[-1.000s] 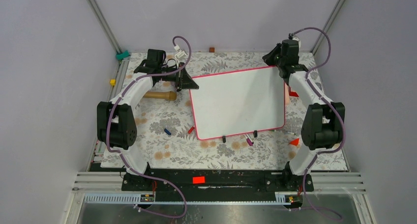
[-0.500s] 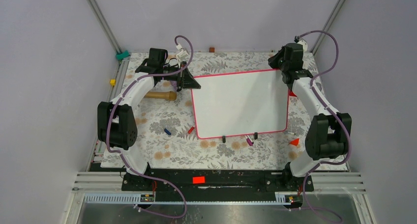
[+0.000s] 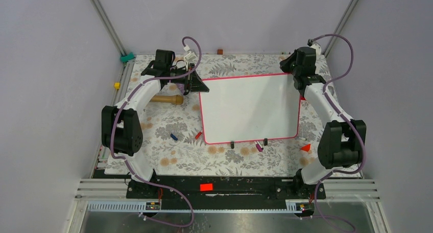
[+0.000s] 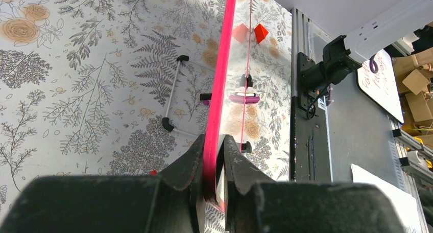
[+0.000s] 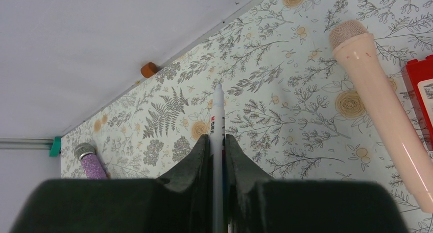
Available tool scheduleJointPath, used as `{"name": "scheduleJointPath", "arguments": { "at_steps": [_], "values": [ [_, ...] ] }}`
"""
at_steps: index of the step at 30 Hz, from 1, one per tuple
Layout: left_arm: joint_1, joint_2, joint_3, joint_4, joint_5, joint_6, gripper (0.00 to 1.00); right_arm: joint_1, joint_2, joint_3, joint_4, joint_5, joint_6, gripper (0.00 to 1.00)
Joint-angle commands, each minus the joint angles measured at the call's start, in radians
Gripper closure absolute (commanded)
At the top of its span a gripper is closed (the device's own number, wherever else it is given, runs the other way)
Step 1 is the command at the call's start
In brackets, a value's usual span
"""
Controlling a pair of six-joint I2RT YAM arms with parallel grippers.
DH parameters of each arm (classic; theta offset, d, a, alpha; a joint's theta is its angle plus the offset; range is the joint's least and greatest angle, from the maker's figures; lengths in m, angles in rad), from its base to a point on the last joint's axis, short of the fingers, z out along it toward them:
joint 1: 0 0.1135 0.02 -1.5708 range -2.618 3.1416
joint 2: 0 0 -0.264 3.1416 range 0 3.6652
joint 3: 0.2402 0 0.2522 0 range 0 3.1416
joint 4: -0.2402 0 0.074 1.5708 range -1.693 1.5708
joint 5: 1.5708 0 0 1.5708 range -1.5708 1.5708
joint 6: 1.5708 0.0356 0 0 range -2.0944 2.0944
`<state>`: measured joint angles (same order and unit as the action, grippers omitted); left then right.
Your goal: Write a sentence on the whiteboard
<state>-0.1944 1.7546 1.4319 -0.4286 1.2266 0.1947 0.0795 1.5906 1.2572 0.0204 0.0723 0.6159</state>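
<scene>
Top external view has the whiteboard (image 3: 250, 108) sitting mid-table on the floral cloth (image 3: 168, 125), between both arms. Its pink frame (image 4: 220, 64) is pinched tight by the left gripper (image 4: 214, 151) at the far-left corner. Over on the other side, the right gripper (image 5: 217, 143) is clamped on a white marker (image 5: 218, 108).

- Nothing can be read with certainty.
- Small white board with a dark rim (image 4: 382, 82), off the table: red handwriting, too small and slanted to read.
- Slim white marker pen (image 5: 218, 120): red and black print, blurred.
- Large glossy white board with a thin pink-red frame (image 3: 250, 108): no words can be made out from above.
</scene>
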Motion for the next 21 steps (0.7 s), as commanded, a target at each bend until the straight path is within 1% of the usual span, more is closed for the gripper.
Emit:
{"name": "scheduleJointPath", "arguments": {
  "at_steps": [1,7,10,12,16,19,21],
  "values": [
    [-0.002,0.02,-0.031,-0.02,-0.227,0.15,0.95,0.006,-0.044,-0.049,-0.124,0.032,0.015,1.0],
    [-0.003,0.022,-0.031,-0.02,-0.226,0.151,0.95,0.006,-0.072,-0.086,-0.149,0.062,0.025,1.0],
    [-0.005,0.022,-0.031,-0.019,-0.226,0.15,0.95,0.006,-0.095,-0.138,-0.116,0.081,0.034,1.0],
    [-0.005,0.02,-0.031,-0.02,-0.227,0.151,0.95,0.006,-0.092,-0.134,-0.114,0.1,0.016,1.0],
    [-0.005,0.021,-0.032,-0.019,-0.229,0.153,0.95,0.005,-0.057,0.002,-0.199,0.155,-0.05,1.0],
    [-0.005,0.02,-0.033,-0.021,-0.235,0.154,0.95,-0.005,0.001,0.184,-0.352,0.186,-0.09,1.0],
    [-0.005,0.02,-0.034,-0.019,-0.233,0.153,0.95,-0.01,0.036,0.29,-0.432,0.234,-0.114,1.0]
  ]
}}
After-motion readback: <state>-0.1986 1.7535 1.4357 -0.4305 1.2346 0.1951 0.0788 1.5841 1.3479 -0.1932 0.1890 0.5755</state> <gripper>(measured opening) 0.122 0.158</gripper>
